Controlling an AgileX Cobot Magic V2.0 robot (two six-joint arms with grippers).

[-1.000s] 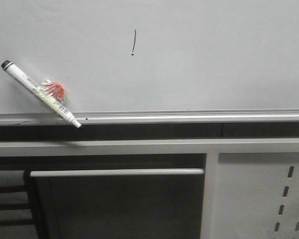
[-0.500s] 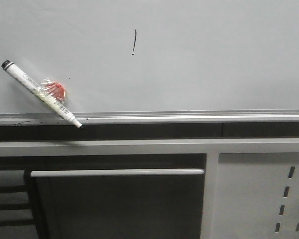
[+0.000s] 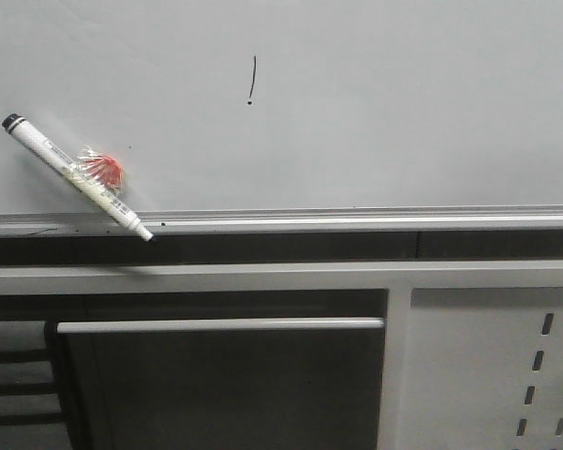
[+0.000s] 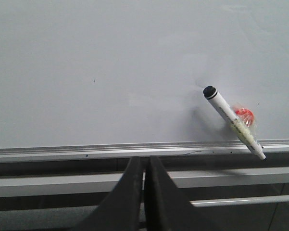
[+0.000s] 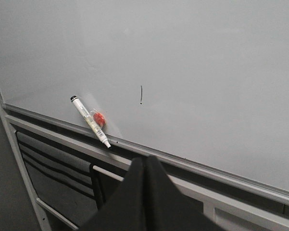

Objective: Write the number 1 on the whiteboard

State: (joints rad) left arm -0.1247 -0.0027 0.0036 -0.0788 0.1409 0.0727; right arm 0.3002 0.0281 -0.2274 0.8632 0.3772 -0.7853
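Number 1 already on whiteboard: thin black, slightly curved vertical stroke with dot at lower end, upper centre of front frame, left of centre in right wrist frame. Writing step judged done.

Marker leans diagonally against board, upper left of front frame, white end on silver rail, black end up; red blob under clear tape at mid-barrel.

Left tool closed, empty. Right tool closed, empty. Both off board, nothing held.

Little left, apart perhaps from arms retreating.

Print on marker barrel too small to read; no other writing.
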